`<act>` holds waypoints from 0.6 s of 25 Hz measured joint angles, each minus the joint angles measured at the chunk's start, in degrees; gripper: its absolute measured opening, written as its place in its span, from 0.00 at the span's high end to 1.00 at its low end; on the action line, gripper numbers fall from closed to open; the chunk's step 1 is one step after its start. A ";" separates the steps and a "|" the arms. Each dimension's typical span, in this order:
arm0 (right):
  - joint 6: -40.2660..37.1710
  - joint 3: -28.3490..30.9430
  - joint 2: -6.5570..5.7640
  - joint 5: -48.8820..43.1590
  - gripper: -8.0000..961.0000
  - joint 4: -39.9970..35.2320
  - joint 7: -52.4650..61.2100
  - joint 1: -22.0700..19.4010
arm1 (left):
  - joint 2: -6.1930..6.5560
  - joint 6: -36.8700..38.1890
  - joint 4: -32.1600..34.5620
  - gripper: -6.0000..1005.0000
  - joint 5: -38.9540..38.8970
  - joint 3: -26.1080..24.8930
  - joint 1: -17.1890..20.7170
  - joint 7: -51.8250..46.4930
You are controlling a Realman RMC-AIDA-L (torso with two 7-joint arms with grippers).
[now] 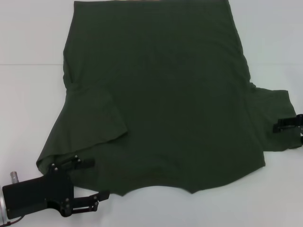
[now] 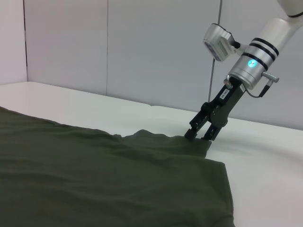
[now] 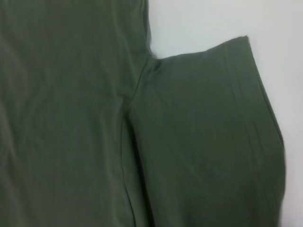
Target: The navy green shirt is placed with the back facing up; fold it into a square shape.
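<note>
Navy green shirt (image 1: pixel 161 94) spread flat, back up, covering most of white worktop (image 1: pixel 28 94); neckline curve toward near edge, hem toward far edge, so long axis runs near-to-far. Left sleeve partly flopped inward over body, loose flap near left side. Right sleeve still laid out flat toward right edge, armpit seam clear in right wrist view.

Left gripper (image 1: pixel 90 182) at near-left corner, jaws spread apart, straddling shoulder edge of shirt: one finger over cloth, other off it toward near edge. Not clamped yet by look of it.

Right gripper (image 2: pixel 201 133) at right edge, tips down on outer edge of right sleeve. Left wrist view shows jaws still open with cloth at tips; no pinch on sleeve yet.

Key relation: shirt body lies inboard of both grippers, each sitting at its own sleeve. Likely next: pull sleeves inward across long axis; right side looks more ready, both need closing first.

Risk: thin soft fabric, single-layer pinch may slip.

No brand, label or readable writing on shirt. Nothing legible on the arms.
</note>
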 joint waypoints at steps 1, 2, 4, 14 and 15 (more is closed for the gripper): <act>0.09 -0.10 0.00 -0.03 0.08 0.00 0.01 0.01 | -0.03 0.00 0.00 0.12 0.00 0.00 0.00 0.00; 0.09 -0.10 0.00 -0.03 0.08 0.00 0.01 0.01 | -0.04 0.00 0.00 0.12 0.00 0.00 -0.01 0.00; 0.10 -0.10 -0.01 -0.04 0.09 0.00 0.09 0.01 | -0.04 0.00 0.00 0.12 -0.02 -0.05 -0.02 0.00; 0.60 -0.71 -0.01 -0.37 0.14 -0.18 0.67 0.04 | -0.02 0.00 -0.04 0.12 -0.15 -0.09 -0.29 0.00; 0.75 -0.82 -0.01 -0.37 0.15 -0.18 0.67 0.04 | -0.02 0.00 -0.04 0.12 -0.15 -0.09 -0.29 0.00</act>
